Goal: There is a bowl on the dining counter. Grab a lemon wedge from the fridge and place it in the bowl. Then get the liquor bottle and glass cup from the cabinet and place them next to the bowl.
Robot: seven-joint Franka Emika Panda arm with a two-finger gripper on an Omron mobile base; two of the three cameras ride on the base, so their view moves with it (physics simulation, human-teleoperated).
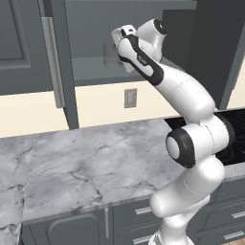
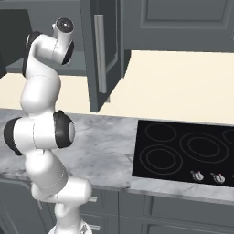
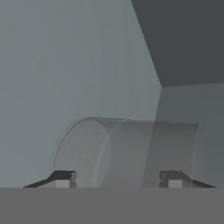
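A grey-veined marble worktop [image 1: 86, 167] runs along a cream wall, with dark grey drawers and doors below it and dark grey wall cabinets above. One wall cabinet [image 1: 91, 43] stands open, its door [image 1: 60, 62] swung out toward the near side with one long pale handle on it; the right base view shows the same door [image 2: 103, 50] edge-on from the other side. One grey wall outlet [image 1: 130, 97] sits on the cream wall under the open cabinet, seen from the left base camera. The right base view adds a black cooktop [image 2: 187, 153] set into the worktop at the right, with several ring burners and knobs along its near edge; the left base view catches just a corner of it behind the arm. The single white arm reaches up into the open cabinet in both base views, its hand hidden by the arm's own links only in the right one. The hand view looks into the cabinet interior, grey walls meeting at a corner, and shows one clear glass cup [image 3: 131, 151], lying across that view, just ahead of the gripper [image 3: 118, 180]. The two dark fingertips [image 3: 63, 178] stand on either side of the cup's near part, fairly wide apart; whether they press on the glass cannot be told.
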